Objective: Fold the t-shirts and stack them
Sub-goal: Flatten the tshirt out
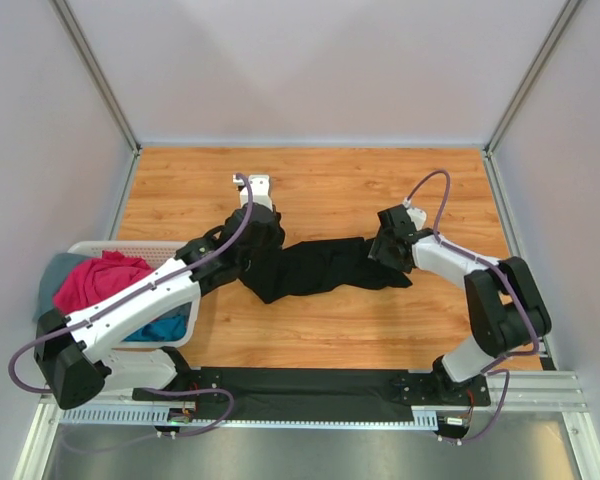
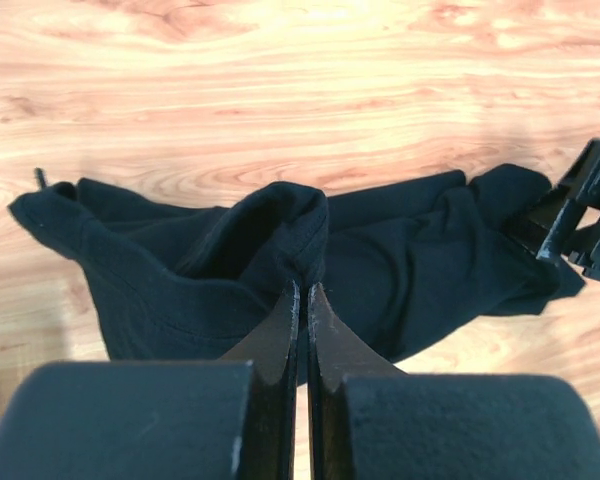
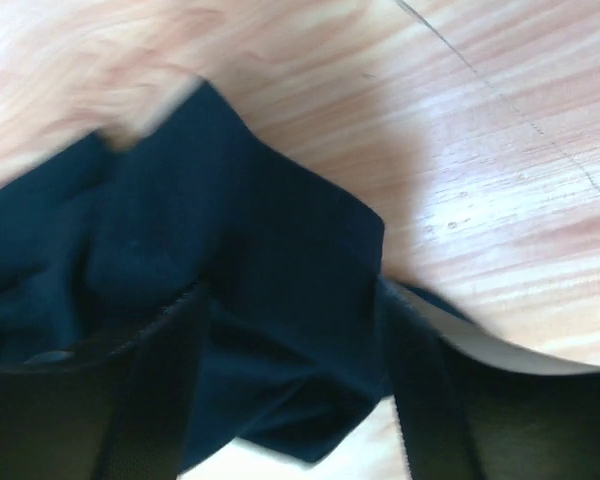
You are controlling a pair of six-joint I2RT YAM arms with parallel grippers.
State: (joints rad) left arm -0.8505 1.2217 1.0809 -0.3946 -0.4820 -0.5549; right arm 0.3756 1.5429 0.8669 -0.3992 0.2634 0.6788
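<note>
Near left, the white basket (image 1: 140, 248) has the pink t-shirt (image 1: 100, 280), blue t-shirt (image 1: 165, 328) and grey t-shirt (image 1: 50, 280) piled in it, and further out mid-table the black t-shirt (image 1: 320, 268) lies stretched sideways, with the left gripper (image 2: 303, 295) pinched tight on a raised fold at one end and the right gripper (image 3: 292, 310) straddling the other end, jaws apart.
</note>
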